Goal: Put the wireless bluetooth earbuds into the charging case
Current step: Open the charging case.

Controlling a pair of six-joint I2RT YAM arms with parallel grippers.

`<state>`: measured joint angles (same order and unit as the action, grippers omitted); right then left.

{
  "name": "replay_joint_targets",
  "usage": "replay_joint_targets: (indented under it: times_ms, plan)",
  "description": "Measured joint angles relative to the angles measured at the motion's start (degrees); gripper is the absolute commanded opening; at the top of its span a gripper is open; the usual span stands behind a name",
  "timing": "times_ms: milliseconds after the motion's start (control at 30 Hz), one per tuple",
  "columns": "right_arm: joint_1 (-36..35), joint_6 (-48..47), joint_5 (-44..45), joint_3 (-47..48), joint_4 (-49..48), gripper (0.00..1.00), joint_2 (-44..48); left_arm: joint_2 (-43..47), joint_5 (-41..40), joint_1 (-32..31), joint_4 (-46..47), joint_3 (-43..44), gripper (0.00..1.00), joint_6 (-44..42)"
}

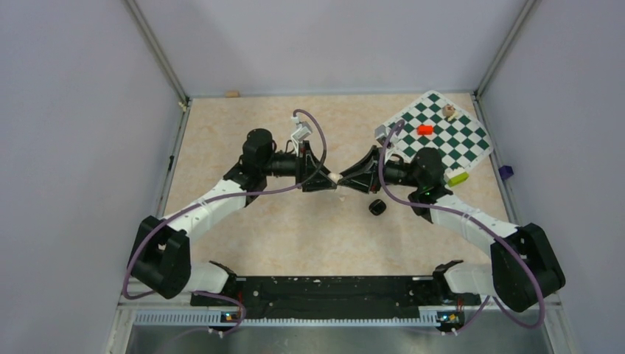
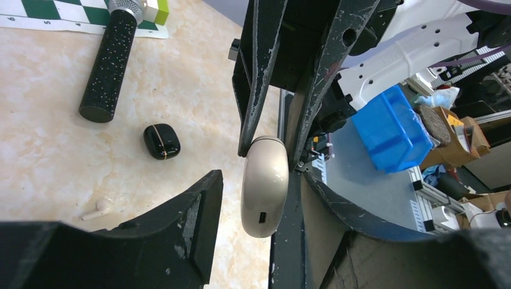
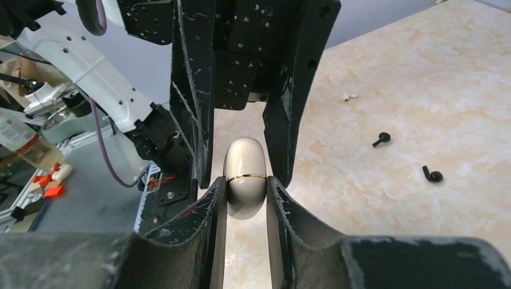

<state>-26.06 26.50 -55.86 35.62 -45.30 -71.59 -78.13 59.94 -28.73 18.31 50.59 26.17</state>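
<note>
My right gripper [image 3: 246, 183] is clenched on the cream case [image 3: 244, 156] at centre frame, left gripper [image 2: 256, 180] closing around it, so I'd keep the left closing

**Walled tabletop booth under soft, even light**

A beige, marble-patterned tabletop [image 1: 295, 236] forms the floor of the booth. Plain, pale lilac-grey wall panels [image 1: 74, 110] rise on the left, back and right, meeting at the far corners behind slim silver metal posts [image 1: 156, 50]. Shadows are faint. A ridged silver metal rail [image 1: 295, 317] runs along the near edge. Off the table, the left wrist view shows a bright blue plastic bin [image 2: 391, 129] beside brown cardboard boxes [image 2: 464, 135].
</note>
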Motion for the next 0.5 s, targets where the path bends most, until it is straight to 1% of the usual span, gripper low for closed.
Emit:
replay_joint_targets:
  times_ms: [167,300,333,500]
  plan:
    - [0.35,-0.55,0.66,0.00,1.01,0.00,-0.02,0.37,-0.07,0.28,0.00,0.00,0.48,-0.44]
    - [0.37,-0.55,0.96,0.02,1.22,0.00,0.00,0.37,0.00,0.28,0.00,0.00,0.44,-0.63]
    - [0.37,-0.55,1.14,0.02,1.25,0.00,0.00,0.37,0.00,0.28,0.00,0.00,0.42,-0.68]
    - [0.37,-0.44,1.38,0.02,1.25,0.00,0.02,0.37,-0.20,0.50,0.00,0.00,0.18,-1.33]
